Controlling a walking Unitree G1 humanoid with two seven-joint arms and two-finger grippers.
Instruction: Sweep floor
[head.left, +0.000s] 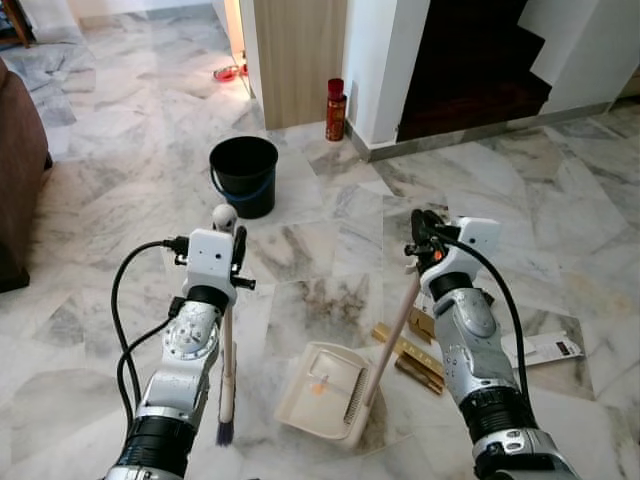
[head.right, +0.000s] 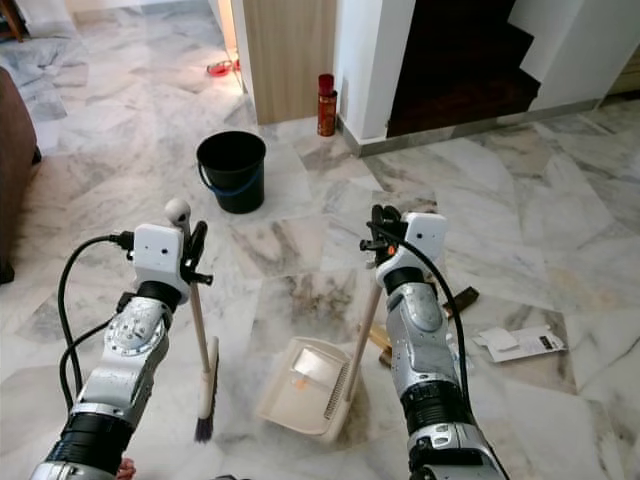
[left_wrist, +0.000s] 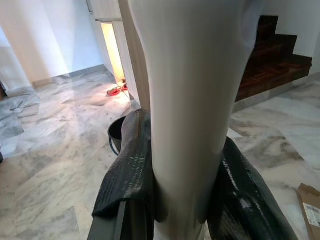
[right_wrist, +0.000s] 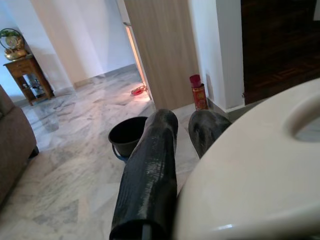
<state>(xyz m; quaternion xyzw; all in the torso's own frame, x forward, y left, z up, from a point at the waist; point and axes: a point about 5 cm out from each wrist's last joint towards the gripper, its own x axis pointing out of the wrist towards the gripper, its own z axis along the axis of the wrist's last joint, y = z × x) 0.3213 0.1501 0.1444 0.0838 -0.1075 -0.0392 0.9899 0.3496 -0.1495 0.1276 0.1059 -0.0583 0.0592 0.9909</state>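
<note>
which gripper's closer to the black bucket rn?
Left. The left gripper, shut on the broom, sits just in front of the black bucket. The right gripper, holding the dustpan handle, is further off to the bucket's right.

Gold strips (head.left: 410, 357) below the right pincer (head.left: 421, 238): partly hidden by its forearm. Brown sofa (head.left: 20, 175): cut off at the frame edge.

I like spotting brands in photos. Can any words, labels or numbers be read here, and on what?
No text can be read here.
Red can by the wall: its label is too small to read.
White paper on the floor: print with a dark strip, too blurred.
Cardboard box at the left wrist view's edge: a white sticker, print unreadable.
</note>
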